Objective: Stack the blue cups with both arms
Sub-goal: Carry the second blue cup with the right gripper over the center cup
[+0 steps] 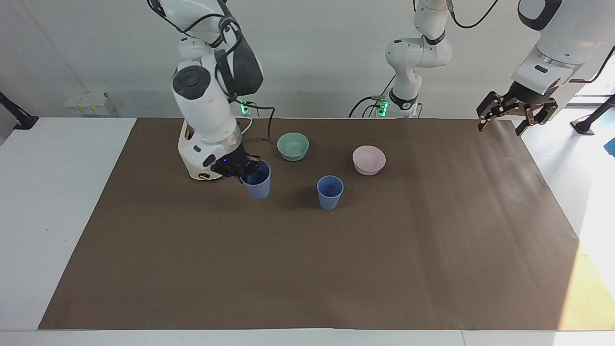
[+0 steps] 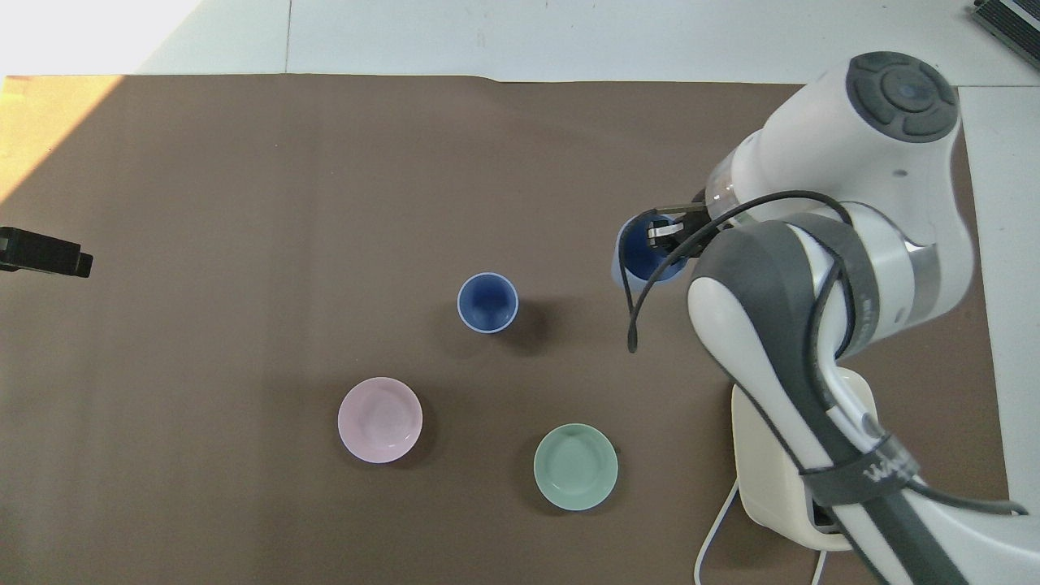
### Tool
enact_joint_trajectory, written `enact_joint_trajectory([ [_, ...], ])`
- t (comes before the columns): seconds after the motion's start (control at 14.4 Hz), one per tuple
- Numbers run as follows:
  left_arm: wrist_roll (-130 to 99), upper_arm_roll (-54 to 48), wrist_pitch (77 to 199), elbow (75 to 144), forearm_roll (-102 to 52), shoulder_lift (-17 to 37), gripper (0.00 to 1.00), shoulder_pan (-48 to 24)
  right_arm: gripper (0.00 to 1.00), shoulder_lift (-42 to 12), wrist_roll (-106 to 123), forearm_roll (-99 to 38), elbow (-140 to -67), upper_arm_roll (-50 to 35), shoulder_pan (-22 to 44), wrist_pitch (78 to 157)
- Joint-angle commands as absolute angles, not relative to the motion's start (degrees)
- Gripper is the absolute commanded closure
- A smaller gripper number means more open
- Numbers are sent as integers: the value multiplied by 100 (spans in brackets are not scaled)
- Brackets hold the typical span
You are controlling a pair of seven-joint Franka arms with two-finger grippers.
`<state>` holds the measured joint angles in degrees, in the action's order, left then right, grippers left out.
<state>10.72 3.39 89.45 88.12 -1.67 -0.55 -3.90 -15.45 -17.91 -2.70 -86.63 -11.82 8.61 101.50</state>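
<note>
Blue cups: 2, one standing, one gripped by right claw; bowls: 2; left claw spread, waiting

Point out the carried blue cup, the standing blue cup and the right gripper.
carried blue cup (image 1: 258, 188): facing view, outer wall.
standing blue cup (image 1: 329, 198): facing view, outer wall.
right gripper (image 1: 241, 168): facing view, between its fingertips at the carried cup's rim.

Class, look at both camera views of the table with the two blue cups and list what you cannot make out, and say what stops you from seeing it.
- Toaster: overhead view, its slots covered by the right arm; facing view, mostly hidden by that arm.
- Held blue cup: overhead view, the right gripper and cable cover part of its rim.
- Left gripper: overhead view, cut off at the edge, only a black tip shows.
- Standing blue cup: facing view, its inside bottom is hidden by its own wall.
</note>
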Motion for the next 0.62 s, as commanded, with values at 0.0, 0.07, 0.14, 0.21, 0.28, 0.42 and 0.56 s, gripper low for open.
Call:
enact_joint_trajectory([
  [0.0,1090,308,8807,8684,-70,-18,0,-334,100,-1898,-2590,-123,-7990,-1213,1440,10002],
  [0.07,1090,308,8807,8684,-70,-18,0,-334,100,-1907,-2880,-123,-7937,-1213,1729,10072],
  [0.14,1090,308,8807,8684,-70,-18,0,-325,100,-1907,-3109,-123,-7919,-1204,1958,10081],
  [0.21,1090,308,8807,8684,-70,-18,0,-325,100,-1916,-3277,-114,-7919,-1195,2108,10098],
  [0.28,1090,308,8807,8684,-70,-18,0,-334,100,-1951,-3357,-106,-7928,-1195,2283,10212],
  [0.42,1090,308,8807,8684,-70,-18,0,-325,100,-2065,-3436,-105,-7937,-1178,2382,10344],
  [0.56,1090,308,8807,8684,-70,-18,0,-325,100,-2100,-3428,-105,-7998,-1195,2303,10572],
])
